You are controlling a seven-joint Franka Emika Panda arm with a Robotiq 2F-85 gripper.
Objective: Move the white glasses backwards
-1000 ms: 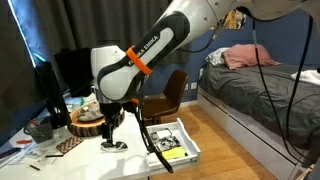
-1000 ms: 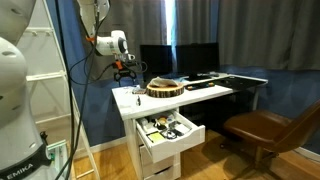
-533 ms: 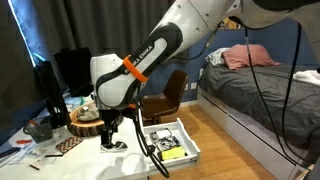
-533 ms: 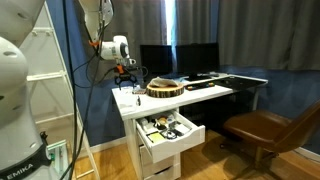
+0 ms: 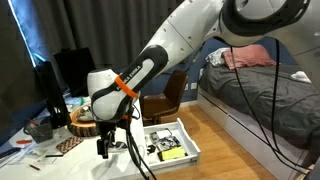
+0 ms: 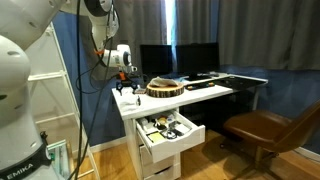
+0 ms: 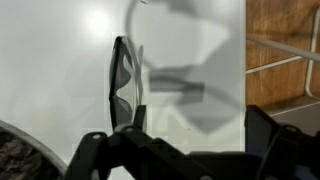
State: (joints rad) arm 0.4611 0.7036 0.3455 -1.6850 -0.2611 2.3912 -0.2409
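The white glasses (image 7: 125,85) lie on the white desk (image 7: 60,70). In the wrist view they show edge-on, with a dark frame edge and clear lenses. My gripper (image 7: 185,145) is open and empty, low over the desk. Its left finger (image 7: 105,150) is just behind the glasses and its right finger (image 7: 272,130) is far to their right, so the glasses sit in line with the left finger, not in the middle of the gap. The gripper shows in both exterior views (image 5: 103,145) (image 6: 127,88). I can just make out the glasses in the second one.
A round wooden slab (image 5: 88,118) (image 6: 165,88) stands on the desk close beside the gripper, and its edge shows in the wrist view (image 7: 15,160). A dark checkered card (image 5: 68,144) lies on the desk. An open drawer (image 6: 165,128) full of items juts out below. Monitors (image 6: 180,60) stand behind.
My gripper has come down toward the desk and now hangs just above it by the glasses. The glasses and slab have not moved.
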